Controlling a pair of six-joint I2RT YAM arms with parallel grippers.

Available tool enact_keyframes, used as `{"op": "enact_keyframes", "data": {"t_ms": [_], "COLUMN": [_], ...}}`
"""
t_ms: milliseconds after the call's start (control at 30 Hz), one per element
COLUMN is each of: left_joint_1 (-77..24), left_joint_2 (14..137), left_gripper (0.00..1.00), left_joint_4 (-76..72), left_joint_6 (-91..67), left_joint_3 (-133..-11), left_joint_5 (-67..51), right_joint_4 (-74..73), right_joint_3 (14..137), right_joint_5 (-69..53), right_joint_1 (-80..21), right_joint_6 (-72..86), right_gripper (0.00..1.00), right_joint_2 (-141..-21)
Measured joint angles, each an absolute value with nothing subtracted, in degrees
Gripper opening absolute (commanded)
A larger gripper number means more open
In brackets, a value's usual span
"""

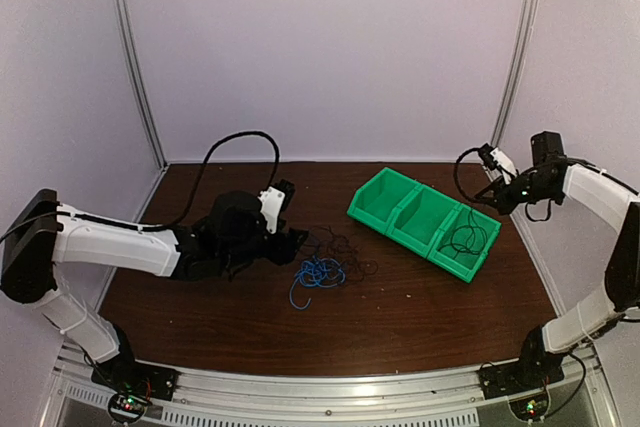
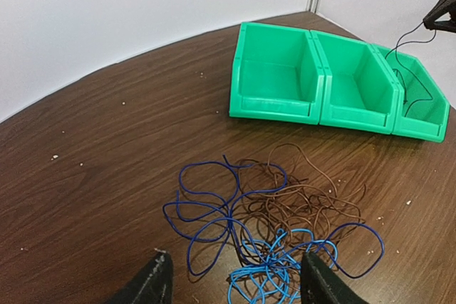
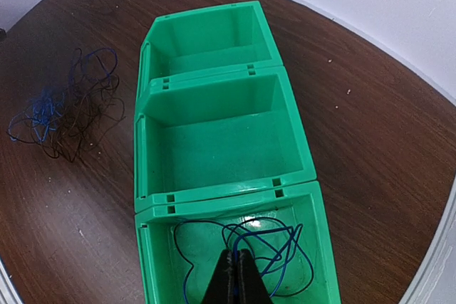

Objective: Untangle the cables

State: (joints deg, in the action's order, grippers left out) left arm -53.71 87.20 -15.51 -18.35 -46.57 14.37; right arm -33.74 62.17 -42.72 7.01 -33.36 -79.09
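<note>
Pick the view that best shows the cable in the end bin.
Right wrist: it looks down onto the cable looped in the green bin. Top view shows it small; left wrist, only a thin strand.

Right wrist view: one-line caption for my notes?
Right hand shut on a thin dark cable looping into the nearest green plastic bin; tangled blue and dark wires lie on the brown table.

Dark brown wood desk (image 1: 420,307) fills lower half of top view. Small pale crumbs (image 2: 54,156) dotted over it. Messy pile of cables (image 1: 325,265) near middle: light blue, dark blue and brown loops all mixed up. Three green bins (image 1: 425,217) in slanted row right of middle, touching side by side, near pile but not touching it.
</note>
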Motion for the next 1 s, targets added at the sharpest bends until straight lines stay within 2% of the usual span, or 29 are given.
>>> {"op": "enact_keyframes", "data": {"t_ms": [367,600,633,700,767,800,867,1000], "left_joint_1": [-53.7,-53.7,-53.7,-53.7,-53.7,-53.7,-53.5,-50.7], "left_joint_2": [87.7,87.7,87.5,87.1,86.5,86.1,85.5,85.3], "left_gripper": [0.62,0.62,0.62,0.65,0.73,0.75,0.77,0.76], "left_joint_4": [-15.9,-15.5,-15.0,-13.0,-9.5,-7.6,-4.2,2.1], "left_joint_6": [-18.7,-19.1,-19.1,-19.1,-19.3,-19.5,-19.9,-20.9], "left_joint_3": [-46.6,-46.5,-46.5,-46.9,-48.4,-49.6,-52.6,-60.6], "left_joint_5": [14.3,14.3,14.3,14.3,14.3,14.2,14.0,11.3], "right_joint_4": [-35.4,-35.2,-35.2,-35.7,-37.6,-39.0,-41.7,-43.9], "right_joint_3": [62.0,61.1,61.1,61.1,61.4,61.9,63.9,69.0], "right_joint_5": [-42.7,-39.7,-39.0,-37.7,-35.8,-34.9,-32.9,-28.4], "right_joint_1": [7.1,5.5,5.0,4.1,3.1,2.7,1.5,-5.6], "right_joint_6": [-35.8,-35.6,-35.5,-35.1,-34.7,-34.5,-34.4,-34.3], "right_gripper": [0.00,0.00,0.06,0.30,0.52,0.59,0.63,0.60], "right_joint_2": [-91.2,-93.0,-92.9,-92.4,-90.6,-89.4,-86.8,-79.9]}}
